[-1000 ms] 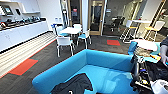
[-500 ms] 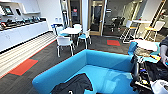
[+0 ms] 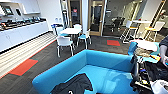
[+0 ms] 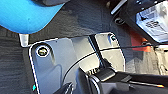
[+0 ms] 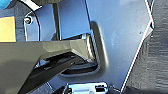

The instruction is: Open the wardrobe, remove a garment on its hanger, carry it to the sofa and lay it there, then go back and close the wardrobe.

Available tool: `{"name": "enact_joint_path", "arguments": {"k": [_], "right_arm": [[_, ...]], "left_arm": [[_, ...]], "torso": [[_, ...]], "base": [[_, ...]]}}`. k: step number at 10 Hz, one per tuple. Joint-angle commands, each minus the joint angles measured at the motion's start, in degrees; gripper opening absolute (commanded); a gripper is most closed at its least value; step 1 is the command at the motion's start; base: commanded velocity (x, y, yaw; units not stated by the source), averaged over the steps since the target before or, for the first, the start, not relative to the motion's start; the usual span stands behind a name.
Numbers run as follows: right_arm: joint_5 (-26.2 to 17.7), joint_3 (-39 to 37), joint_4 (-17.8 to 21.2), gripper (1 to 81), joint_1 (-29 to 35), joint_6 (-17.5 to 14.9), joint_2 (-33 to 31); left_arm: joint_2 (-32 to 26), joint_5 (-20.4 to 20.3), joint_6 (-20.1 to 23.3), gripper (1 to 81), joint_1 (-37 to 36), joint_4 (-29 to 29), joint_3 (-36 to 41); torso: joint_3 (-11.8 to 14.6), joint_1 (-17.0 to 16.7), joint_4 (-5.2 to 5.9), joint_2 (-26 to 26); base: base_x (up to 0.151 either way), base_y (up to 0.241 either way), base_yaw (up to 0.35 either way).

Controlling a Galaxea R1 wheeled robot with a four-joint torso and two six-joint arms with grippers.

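Observation:
The turquoise sofa [image 3: 105,62] takes up the lower middle of the head view, its low back curving around a wide seat. The black garment [image 3: 73,86] lies crumpled on the near left part of that seat, at the picture's lower edge, with nothing holding it. In the left wrist view a rounded corner of the sofa [image 4: 25,15] stands over dark carpet, with one pale sofa leg [image 4: 23,40] under it.
A person's arm [image 3: 163,50] and dark equipment [image 3: 147,75] are close by at the right. Beyond the sofa stand white chairs [image 3: 65,41] around a table [image 3: 71,31]. A long white counter [image 3: 22,32] runs along the left wall. Red carpet patches [image 3: 23,67] mark the floor.

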Motion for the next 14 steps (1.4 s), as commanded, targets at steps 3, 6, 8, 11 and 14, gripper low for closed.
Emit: {"name": "enact_joint_path", "arguments": {"k": [3, 6, 8, 11, 14], "right_arm": [[-3.3, 0.1, -0.4, 81.1, 1.0, -0.1, 0.3], [-3.2, 0.1, -0.5, 81.1, 0.9, -0.2, 0.3], [-3.1, 0.1, -0.5, 81.1, 1.0, -0.4, 0.4], [-3.1, 0.2, -0.5, 81.1, 0.8, -1.1, 0.4], [-3.3, 0.4, -0.5, 81.1, 1.1, -1.2, 0.5]], "left_arm": [[10.0, 1.0, 0.6, 81.1, 3.7, 0.9, -15.5], [13.0, 8.7, 0.5, 81.1, 6.2, 0.8, -15.8], [16.2, 18.2, 0.3, 81.1, 6.9, 0.8, -15.6], [17.8, 20.8, 0.4, 81.1, 7.2, 0.8, -15.5], [18.0, 20.8, 0.5, 81.1, 7.2, 0.8, -15.5]], "torso": [[0.0, 0.0, 0.00, 0.0], [0.4, 0.0, -1.49, 0.0], [0.7, 0.0, -3.37, 0.0], [7.2, 0.0, -3.43, -0.1], [6.6, 0.0, -3.43, -0.1]], "base": [[0.000, 0.000, 0.000], [0.000, 0.000, 0.000], [0.000, 0.000, 0.000], [0.000, 0.000, 0.000], [0.000, 0.000, 0.000]]}}
